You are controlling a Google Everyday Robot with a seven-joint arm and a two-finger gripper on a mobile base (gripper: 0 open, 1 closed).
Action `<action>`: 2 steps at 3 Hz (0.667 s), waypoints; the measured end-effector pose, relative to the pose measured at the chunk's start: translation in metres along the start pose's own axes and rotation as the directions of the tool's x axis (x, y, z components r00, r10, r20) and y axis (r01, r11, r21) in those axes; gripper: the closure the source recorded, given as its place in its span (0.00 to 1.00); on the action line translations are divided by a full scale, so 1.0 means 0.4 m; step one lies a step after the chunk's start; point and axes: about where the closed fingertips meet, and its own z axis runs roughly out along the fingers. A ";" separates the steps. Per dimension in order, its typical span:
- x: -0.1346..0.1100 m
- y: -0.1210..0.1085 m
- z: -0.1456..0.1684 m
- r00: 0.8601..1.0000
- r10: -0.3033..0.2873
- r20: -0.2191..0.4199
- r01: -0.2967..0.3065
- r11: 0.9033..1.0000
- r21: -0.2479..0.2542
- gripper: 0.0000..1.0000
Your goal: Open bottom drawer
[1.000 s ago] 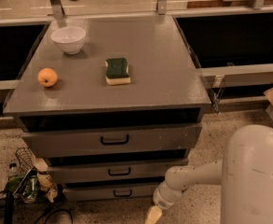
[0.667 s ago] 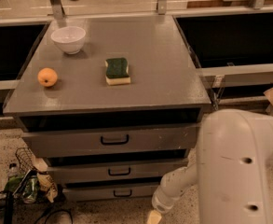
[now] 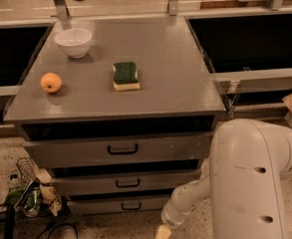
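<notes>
The grey cabinet holds three drawers. The bottom drawer [image 3: 120,204] is the narrowest and lowest, with a small black loop handle [image 3: 131,206]; its front sits flush and looks closed. Above it are the mid-sized drawer [image 3: 128,182] and the tallest top drawer [image 3: 120,150]. My white arm [image 3: 250,183] fills the lower right, its forearm reaching down and left. The gripper [image 3: 163,231] is at the bottom edge, to the right of and slightly below the bottom drawer's handle, mostly cut off by the frame.
On the cabinet top [image 3: 170,68] sit a white bowl [image 3: 73,42], an orange [image 3: 51,82] and a green-and-yellow sponge [image 3: 125,75]. A wire basket with clutter [image 3: 28,193] and cables lie on the floor at the left. Dark bins flank the cabinet.
My arm's large white link has swung left and grown in view, now covering the lower right. The gripper stays low near the bottom drawer's right end. The drawers have not moved.
</notes>
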 end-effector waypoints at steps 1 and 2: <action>-0.013 -0.011 0.010 1.000 -0.019 0.017 0.019 1.000 0.002 0.00; -0.029 -0.027 0.020 0.999 -0.041 0.032 0.041 0.999 0.010 0.00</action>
